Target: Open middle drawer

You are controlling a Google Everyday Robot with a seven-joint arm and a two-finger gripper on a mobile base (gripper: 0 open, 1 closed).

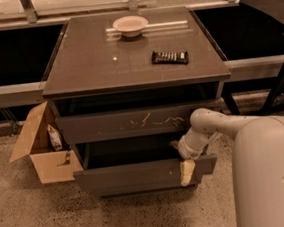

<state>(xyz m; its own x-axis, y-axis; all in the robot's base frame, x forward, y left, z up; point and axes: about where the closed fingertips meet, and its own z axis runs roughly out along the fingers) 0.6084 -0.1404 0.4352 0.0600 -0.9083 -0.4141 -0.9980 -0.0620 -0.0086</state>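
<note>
The middle drawer [133, 176] is a wide dark grey plain front, pulled out from the cabinet so its dark box shows behind it. My gripper [183, 163] is at the right end of this front, reaching down over its top edge. One pale finger [187, 172] hangs down the outer face and the other is inside the drawer, so the gripper is open around the front panel. Above it sits the closed top drawer [108, 125] with white scratch marks.
An open cardboard box [40, 150] stands on the floor left of the cabinet. On the cabinet top [87, 65] are a white bowl [130, 24] and a dark flat bar [169, 57]. My white body [271, 173] fills the lower right. Dark furniture legs [280, 87] stand at the right.
</note>
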